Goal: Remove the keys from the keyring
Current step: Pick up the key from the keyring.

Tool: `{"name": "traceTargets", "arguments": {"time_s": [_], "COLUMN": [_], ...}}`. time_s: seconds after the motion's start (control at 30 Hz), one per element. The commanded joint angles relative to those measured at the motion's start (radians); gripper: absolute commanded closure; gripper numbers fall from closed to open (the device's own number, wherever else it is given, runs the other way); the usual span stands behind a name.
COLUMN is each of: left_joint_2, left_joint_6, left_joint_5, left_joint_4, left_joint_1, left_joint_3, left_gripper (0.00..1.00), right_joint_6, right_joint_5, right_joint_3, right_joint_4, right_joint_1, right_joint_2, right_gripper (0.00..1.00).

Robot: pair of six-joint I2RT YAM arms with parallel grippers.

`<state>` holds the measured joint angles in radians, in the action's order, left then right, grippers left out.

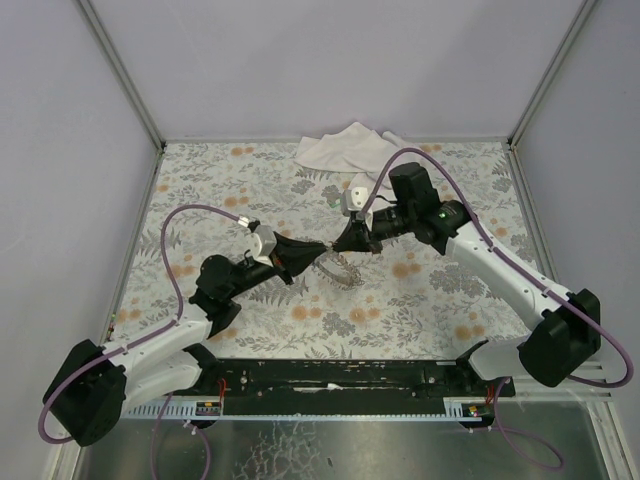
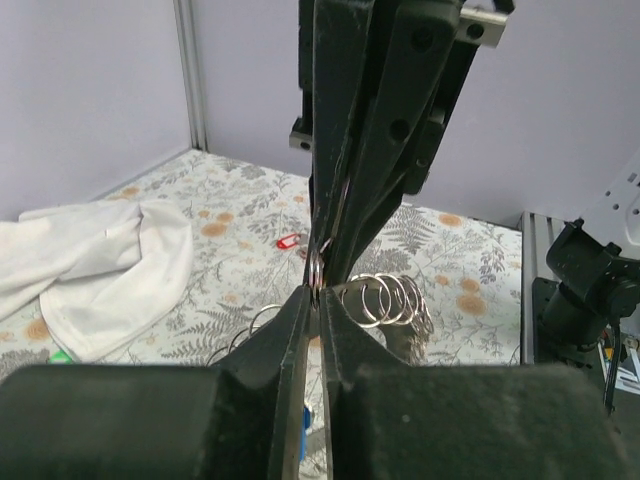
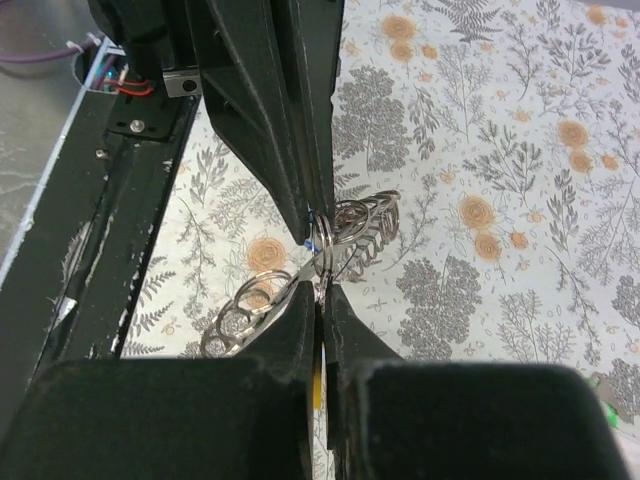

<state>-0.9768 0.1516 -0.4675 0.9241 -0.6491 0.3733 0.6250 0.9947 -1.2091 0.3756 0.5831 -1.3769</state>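
Note:
The keyring (image 1: 346,273) is a chain of silver split rings hanging between two grippers that meet tip to tip over the middle of the table. My left gripper (image 1: 322,247) (image 2: 316,292) is shut; a ring sits at its tips and a blue key (image 2: 303,420) shows between its fingers. My right gripper (image 1: 338,245) (image 3: 320,290) is shut on a ring of the keyring (image 3: 365,222), with a yellow sliver (image 3: 316,385) showing in its gap. More rings (image 2: 385,298) dangle to the side. A red key (image 2: 288,241) and a green key (image 2: 60,355) lie loose on the table.
A crumpled white cloth (image 1: 345,148) (image 2: 90,265) lies at the back of the floral table (image 1: 450,300). Grey walls with metal corner posts enclose the table. A black rail (image 1: 340,375) runs along the near edge between the arm bases.

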Motion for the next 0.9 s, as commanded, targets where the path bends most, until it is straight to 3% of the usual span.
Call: {"name": "traceTargets", "arguments": {"time_s": [0.0, 0.17, 0.27, 0.57, 0.87], "left_joint_2": [-0.005, 0.004, 0.025, 0.086, -0.024], "left_joint_6": [-0.014, -0.032, -0.058, -0.299, -0.488], "left_joint_5": [0.025, 0.012, 0.005, -0.045, -0.153], "left_joint_4": [0.041, -0.001, -0.062, -0.274, -0.35], "left_joint_1": [0.0, 0.0, 0.0, -0.001, 0.0], "left_joint_3": [-0.029, -0.018, -0.001, 0.06, 0.182], "left_gripper": [0.89, 0.68, 0.61, 0.56, 0.56], "right_joint_6": [0.098, 0.15, 0.166, 0.247, 0.288], "right_joint_5": [-0.095, -0.169, -0.193, -0.247, -0.28], "right_joint_3": [-0.061, -0.072, -0.078, -0.098, -0.102], "right_joint_4": [0.064, 0.102, 0.114, 0.171, 0.198], "right_joint_1": [0.0, 0.021, 0.032, 0.061, 0.078], "right_joint_2": [0.034, 0.03, 0.029, 0.03, 0.03], "right_gripper": [1.0, 1.0, 1.0, 1.0, 1.0]}}
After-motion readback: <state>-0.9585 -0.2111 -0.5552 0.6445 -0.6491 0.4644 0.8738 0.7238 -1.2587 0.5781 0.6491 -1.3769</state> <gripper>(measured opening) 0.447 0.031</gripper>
